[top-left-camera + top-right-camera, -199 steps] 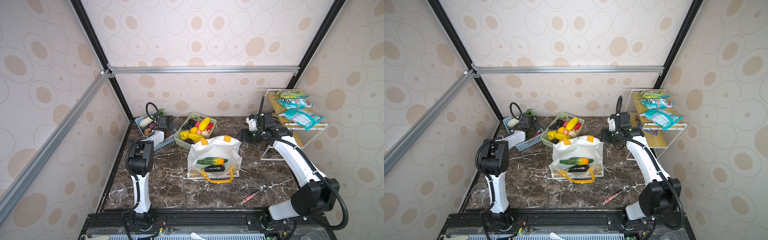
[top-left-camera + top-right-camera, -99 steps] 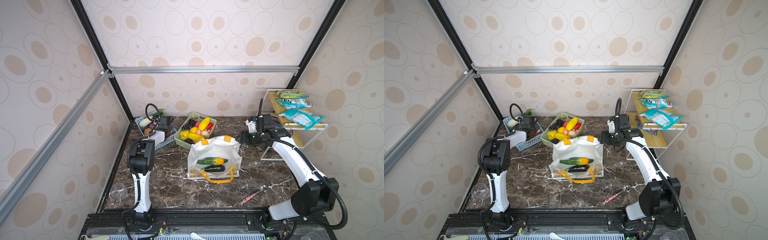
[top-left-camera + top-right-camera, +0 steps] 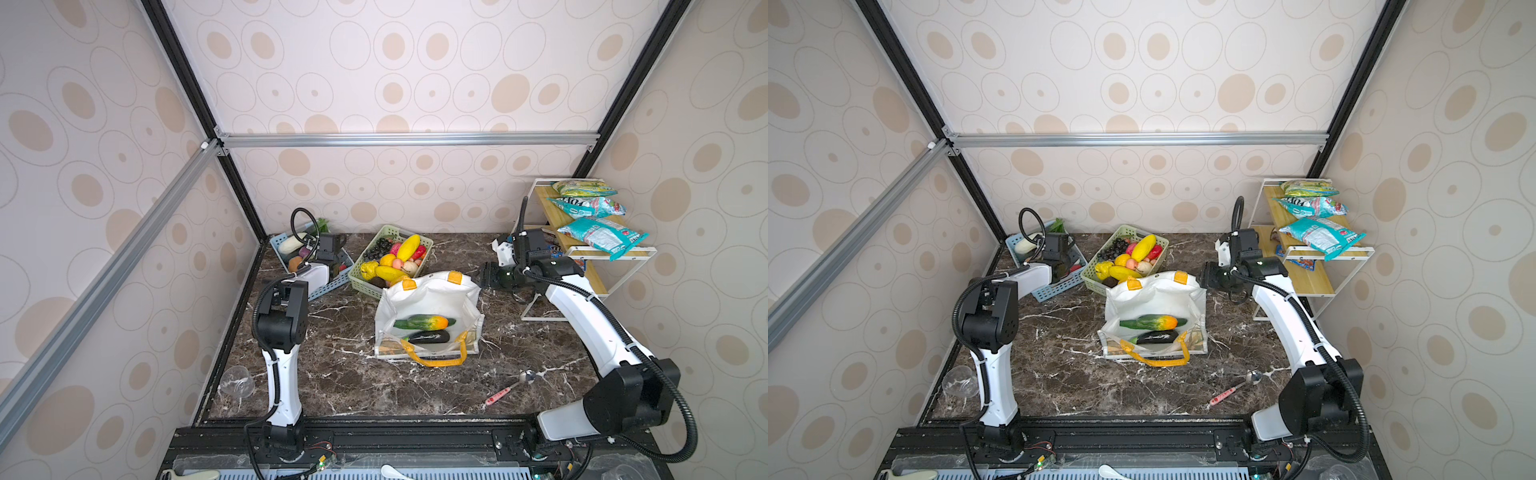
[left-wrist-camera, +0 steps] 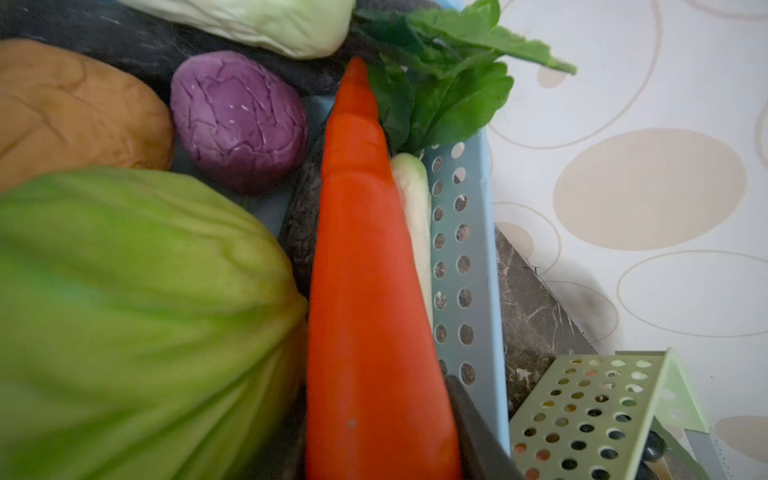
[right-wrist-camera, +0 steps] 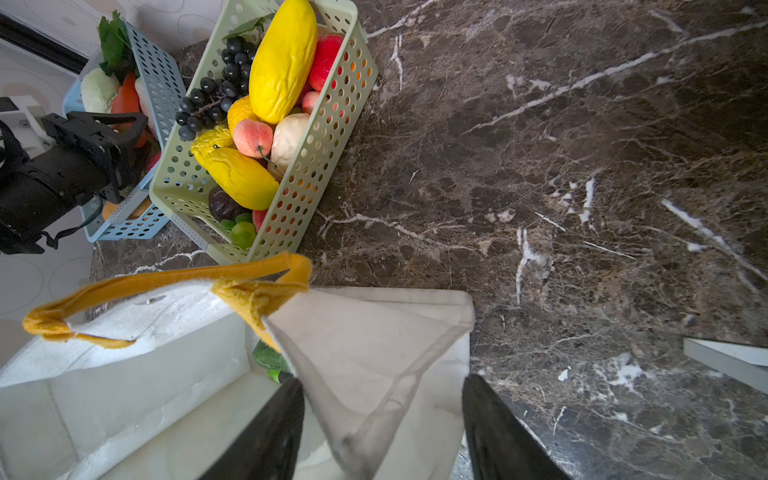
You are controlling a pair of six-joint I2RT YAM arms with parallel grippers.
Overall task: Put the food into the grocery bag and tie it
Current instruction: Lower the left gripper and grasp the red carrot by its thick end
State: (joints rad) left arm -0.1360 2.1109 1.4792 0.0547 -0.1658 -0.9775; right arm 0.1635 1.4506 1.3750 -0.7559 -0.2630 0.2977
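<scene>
The left pincer (image 4: 376, 432) is down in the pale blue perforated plastic basket (image 4: 465, 232), clamped on a long orange toy carrot (image 4: 361, 270). The right pincer (image 5: 382, 415) stands apart, straddling a top corner of the white stiff-fabric grocery bag (image 3: 428, 297) on the dark marble tabletop (image 3: 340, 361). A green-orange gourd (image 3: 424, 322) and a dark eggplant (image 3: 428, 336) lie inside the bag.
</scene>
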